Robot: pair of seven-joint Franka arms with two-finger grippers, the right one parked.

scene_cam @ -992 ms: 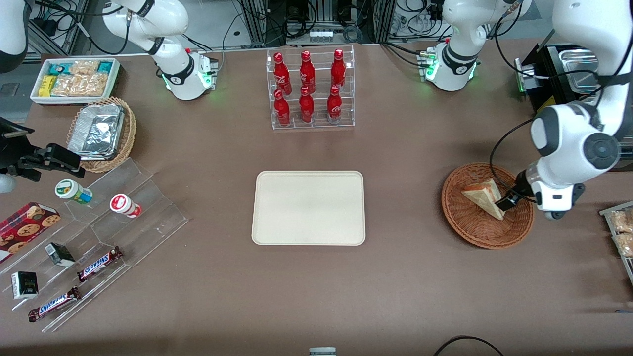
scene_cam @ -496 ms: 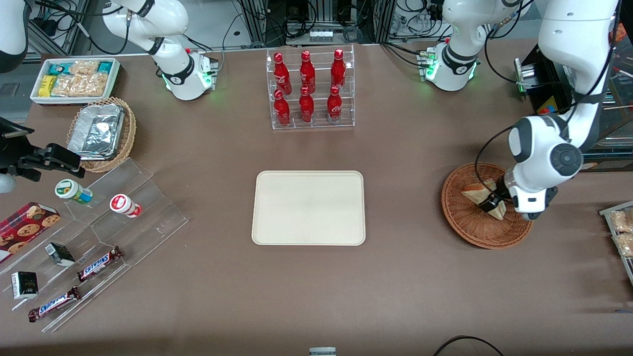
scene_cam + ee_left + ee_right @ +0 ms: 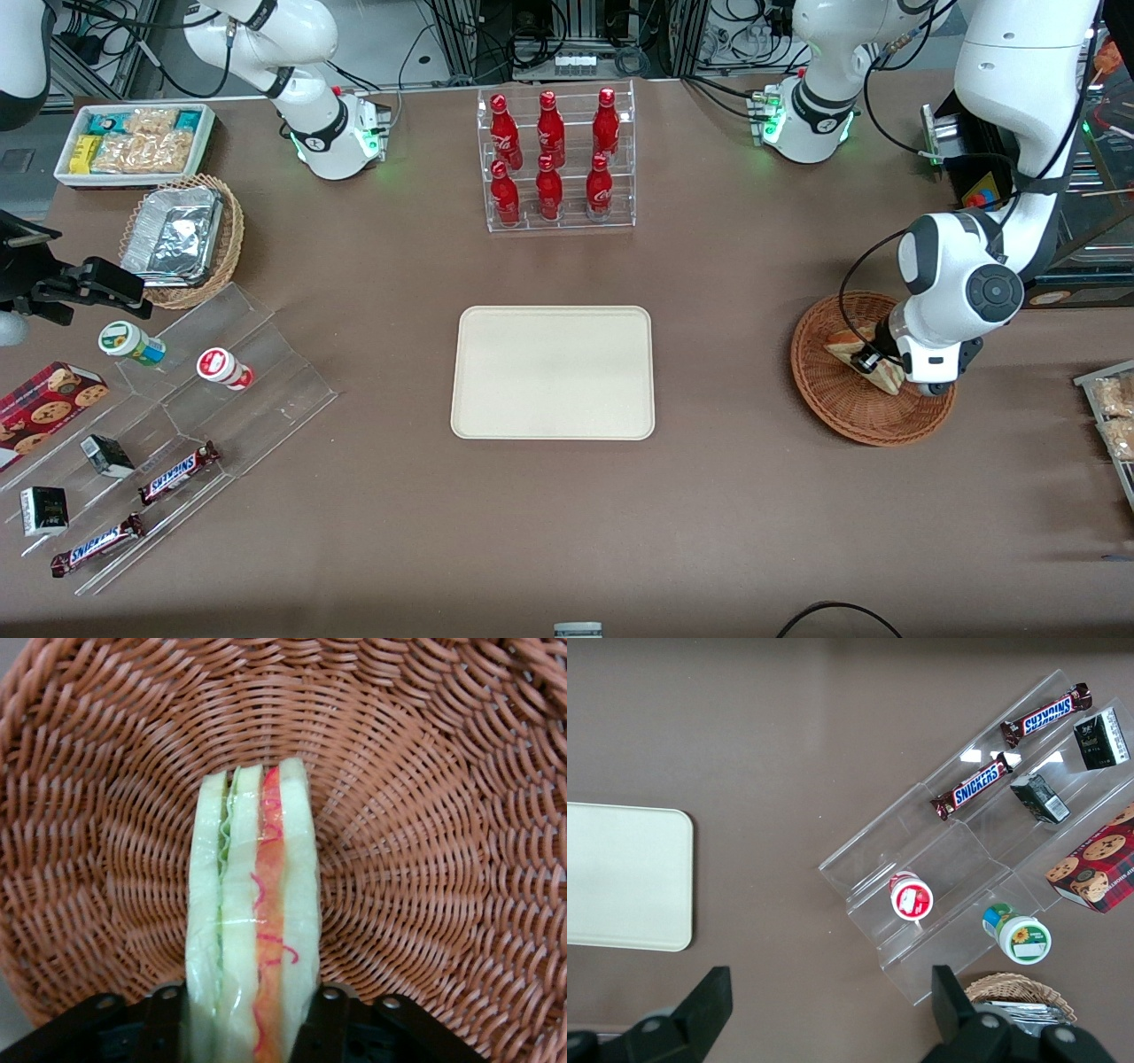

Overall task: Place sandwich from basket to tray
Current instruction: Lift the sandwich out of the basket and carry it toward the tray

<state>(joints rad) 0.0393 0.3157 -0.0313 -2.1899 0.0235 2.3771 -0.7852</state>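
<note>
The sandwich (image 3: 843, 342) lies in the reddish-brown wicker basket (image 3: 828, 403) toward the working arm's end of the table. In the left wrist view the sandwich (image 3: 252, 895) stands on edge, showing cream bread with green and red filling, against the basket's weave (image 3: 425, 815). My gripper (image 3: 873, 361) is down inside the basket, and its black fingers (image 3: 168, 1014) press both bread faces, so the gripper (image 3: 248, 1005) is shut on the sandwich. The wrist hides much of the wedge in the front view. The cream tray (image 3: 554, 372) lies bare mid-table.
A clear rack of red bottles (image 3: 555, 159) stands farther from the front camera than the tray. A clear stepped display with snack bars (image 3: 177, 470), a tan basket of foil containers (image 3: 182, 237) and a white snack bin (image 3: 133, 142) sit toward the parked arm's end.
My gripper came in from the basket's outer rim, moved over the sandwich and settled down around it. The sandwich has shifted slightly within the basket.
</note>
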